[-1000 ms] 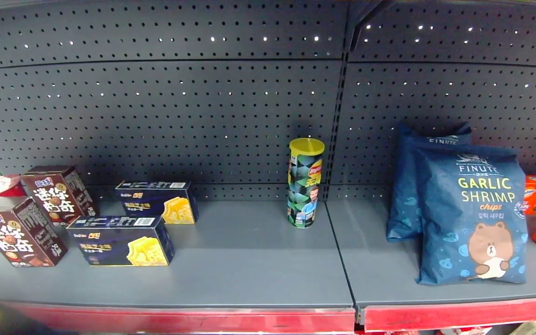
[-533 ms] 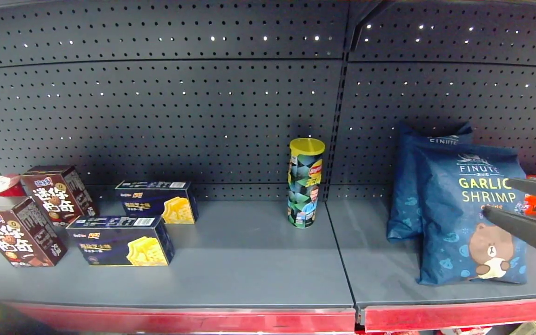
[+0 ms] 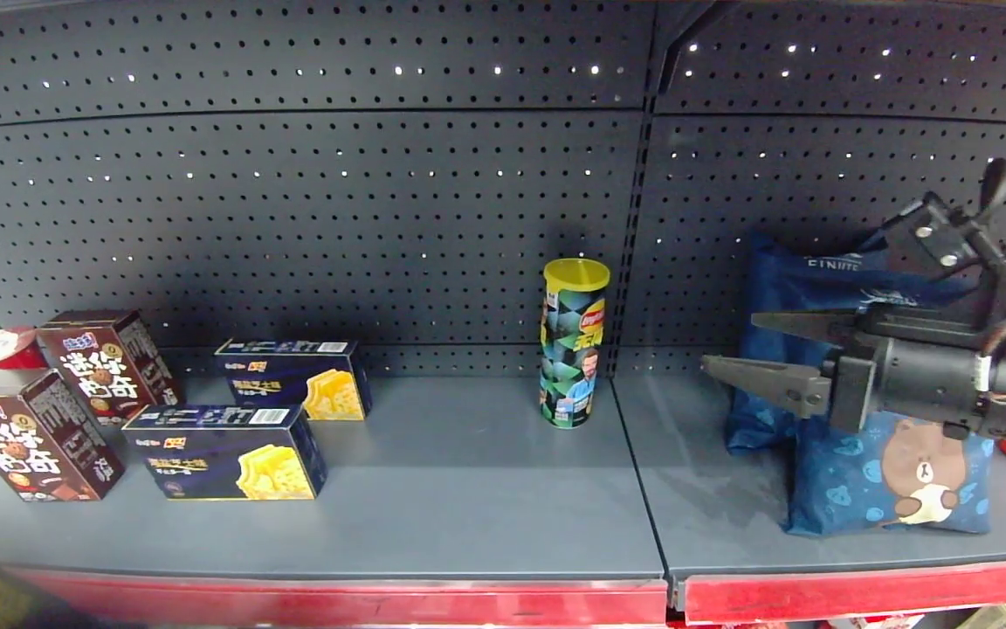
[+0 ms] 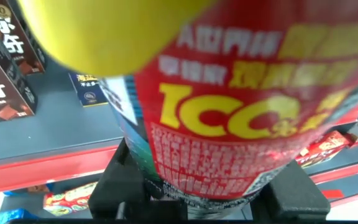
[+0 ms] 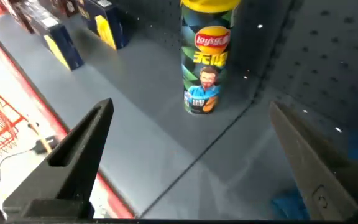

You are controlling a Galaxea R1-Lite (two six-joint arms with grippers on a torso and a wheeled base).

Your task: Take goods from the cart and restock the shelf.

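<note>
— Where does your right claw [image 3: 728, 341] stand?
— Spread wide and empty, low over the shelf [image 3: 468, 489], in front of the blue chip bags [image 3: 892, 472]. My left claw [image 4: 207, 199] pinches the red can [image 4: 229, 106] before the shelf's front edge.
— The danger?
— A careless sweep could topple the upright green can [image 3: 575, 342] or snag a bag.

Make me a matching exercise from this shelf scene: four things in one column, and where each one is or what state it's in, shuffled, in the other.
Things:
1. yellow-lidded can
2. front blue bag
3. right gripper
4. red can

Places or states:
A. open, above the shelf
B. held in the left gripper
C. upright by the back panel, mid-shelf
D. on the shelf, partly hidden behind the right gripper

Pairs: 1-C, 2-D, 3-A, 4-B
</note>
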